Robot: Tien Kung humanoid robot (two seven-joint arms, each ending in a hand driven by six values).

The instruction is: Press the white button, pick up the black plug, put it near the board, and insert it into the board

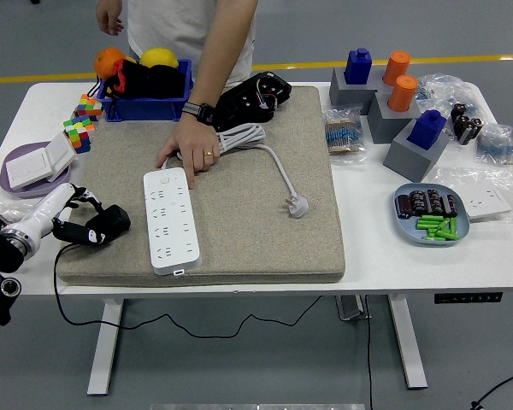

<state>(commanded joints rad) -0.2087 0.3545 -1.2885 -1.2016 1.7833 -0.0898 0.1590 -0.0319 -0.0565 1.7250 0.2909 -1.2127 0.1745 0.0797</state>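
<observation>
Blue bin (pixel 145 107) at the table's far left holds an orange ball, a yellow one and something dark. A purple plate (pixel 17 162) carries a white switch panel, and over on the right a grey-blue dish (pixel 410 229) holds green cylinders and dark capped ones.

Now the action: the left hand (pixel 73 224) comes in from the left edge, fingers still open around the black plug (pixel 101 224) at the left rim of the beige mat (pixel 265 231). The plug lies roughly flat, long axis across the picture, its cable dropping off the table's front edge; which end carries the pins I can't quite make out.

Just right of it, the white board (pixel 171 220) runs near to far along the mat. A person's hand (pixel 191 149) rests at its far end.

No readable writing anywhere.
</observation>
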